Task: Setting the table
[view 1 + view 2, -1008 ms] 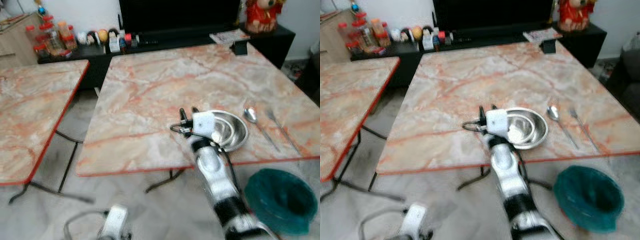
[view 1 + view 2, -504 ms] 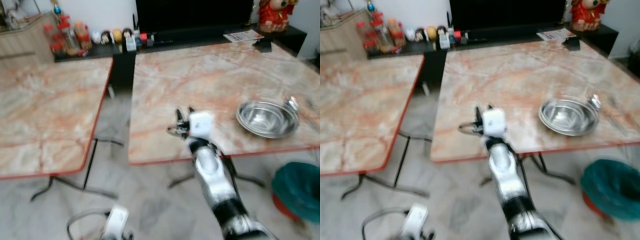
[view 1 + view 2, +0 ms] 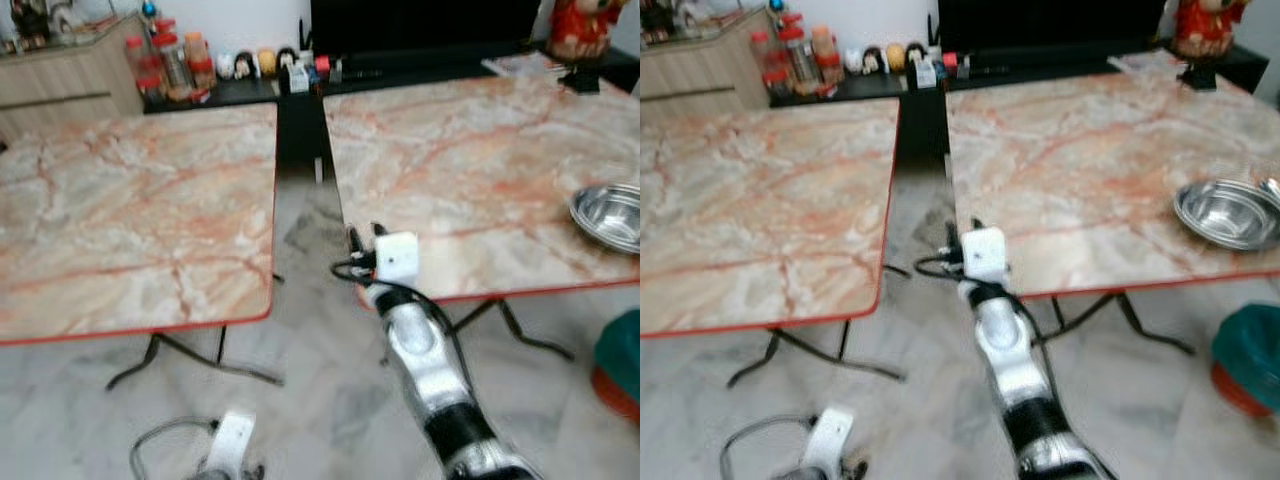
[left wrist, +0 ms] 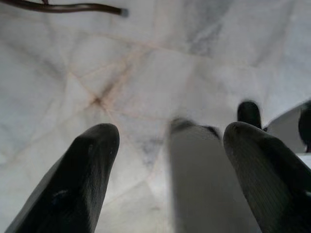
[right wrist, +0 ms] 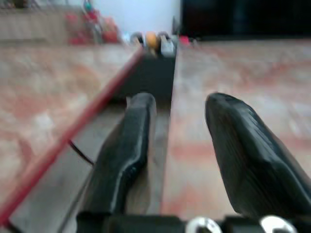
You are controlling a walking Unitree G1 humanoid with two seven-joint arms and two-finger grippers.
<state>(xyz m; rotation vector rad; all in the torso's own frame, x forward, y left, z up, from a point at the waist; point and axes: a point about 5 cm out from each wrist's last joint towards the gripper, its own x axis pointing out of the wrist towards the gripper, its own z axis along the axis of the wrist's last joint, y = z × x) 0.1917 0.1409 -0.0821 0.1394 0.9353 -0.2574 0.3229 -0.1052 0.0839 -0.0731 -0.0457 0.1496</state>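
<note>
- Two marble-topped tables with red edging stand side by side over a pale tiled floor (image 3: 300, 400), a dark TV cabinet (image 3: 420, 60) behind them at 12 o'clock.
- Against a second ago the whole view has swung leftward: the camera turned, the tableware did not move.
- Steel bowl (image 3: 612, 215) now sits at 3 o'clock on the right table (image 3: 470, 170); the left table (image 3: 130, 220) takes up the 9 o'clock side.
- Right gripper (image 5: 170, 145) hangs over the right table's near corner, jaws parted and empty.
- Left gripper (image 4: 165, 160) hangs low at 7 o'clock over the floor, jaws apart, holding nothing.
- Judgement: the bowl is placed, and the robot is likely turning to fetch more.
</note>
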